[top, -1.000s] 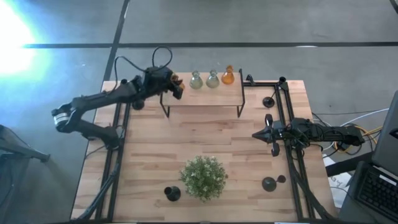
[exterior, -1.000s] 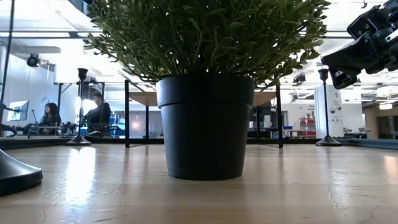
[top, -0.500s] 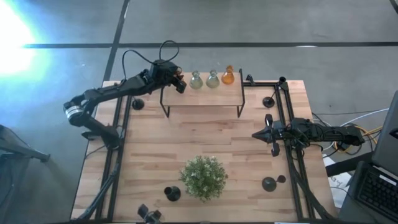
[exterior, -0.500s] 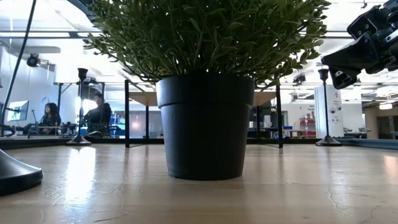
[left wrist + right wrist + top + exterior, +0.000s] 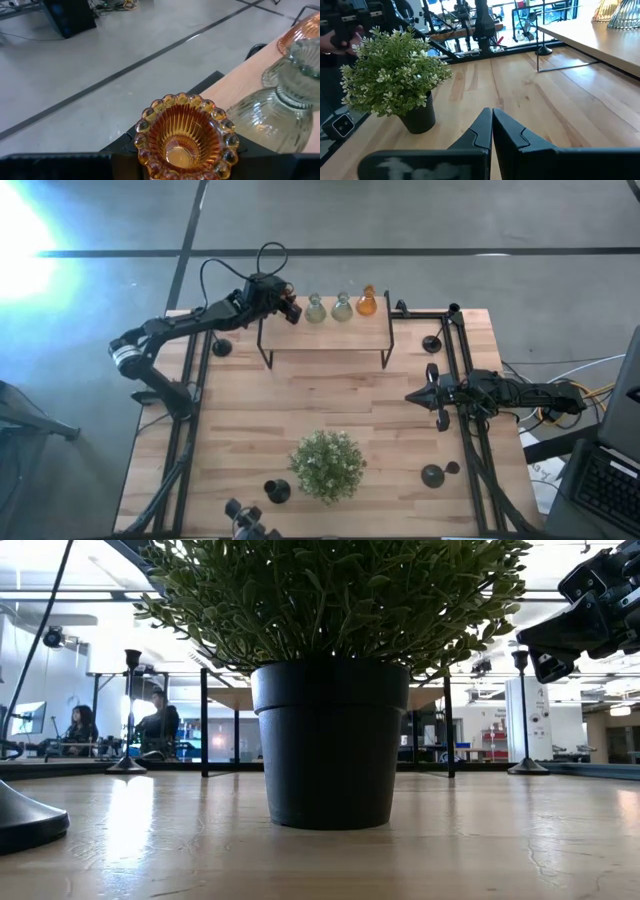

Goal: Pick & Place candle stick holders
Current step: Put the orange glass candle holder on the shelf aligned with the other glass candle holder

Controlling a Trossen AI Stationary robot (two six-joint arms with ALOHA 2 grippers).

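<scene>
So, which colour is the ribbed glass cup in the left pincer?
Amber orange cup; the left wrist view shows it best.

From my low view the potted plant (image 5: 330, 660) fills the middle and hides most of the table behind it; its top is cut off by the upper edge. A dark round base (image 5: 25, 818) at the left border is cropped, so I can't tell what it belongs to. In the left wrist view the amber glass vase (image 5: 185, 135) runs off the bottom edge, and the left gripper's fingers are in sight there. The clear vase (image 5: 280, 110) beside it is cropped at the side.
</scene>
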